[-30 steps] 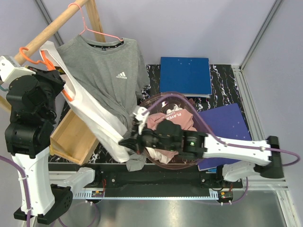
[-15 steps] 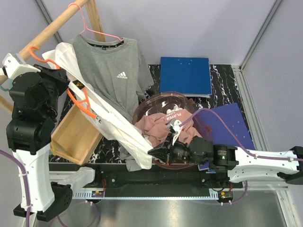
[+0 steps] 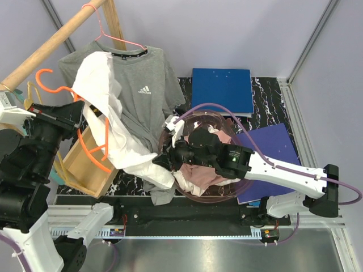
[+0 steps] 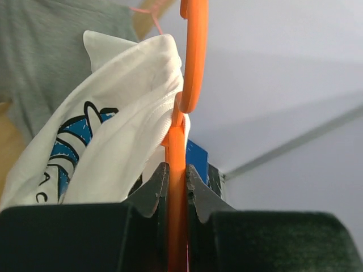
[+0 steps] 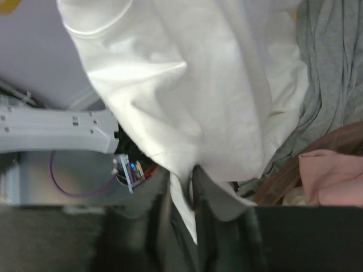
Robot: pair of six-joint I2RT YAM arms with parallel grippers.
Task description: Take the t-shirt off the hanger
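- The left gripper (image 4: 177,175) had its jaws clenched on the stem of the orange hanger (image 4: 193,56), with the hook rising toward 12 o'clock in the left wrist view.
- A wooden rod (image 3: 51,42) ran diagonally across the upper left of the top view, and a wooden box (image 3: 85,164) sat below it on the table (image 3: 266,96).
- The white t-shirt (image 3: 108,102) was partly on the orange hanger. Its upper end was bunched against the hanger's neck, and the rest trailed away toward 4 o'clock.
- A pink hanger (image 3: 113,38) hung from the rod and carried a grey t-shirt (image 3: 142,73), which lay behind the white one.
- The right gripper (image 5: 182,192) had its jaws opening at the lower edge of the white t-shirt, with the fabric loose between them in the right wrist view.
- A clear bowl (image 3: 198,198) sat under the right arm and held a pink garment (image 3: 198,173).
- A blue folder (image 3: 222,90) lay at 1 o'clock from the bowl.
- A purple folder (image 3: 266,144) lay at 3 o'clock from the bowl, partly under the right arm.
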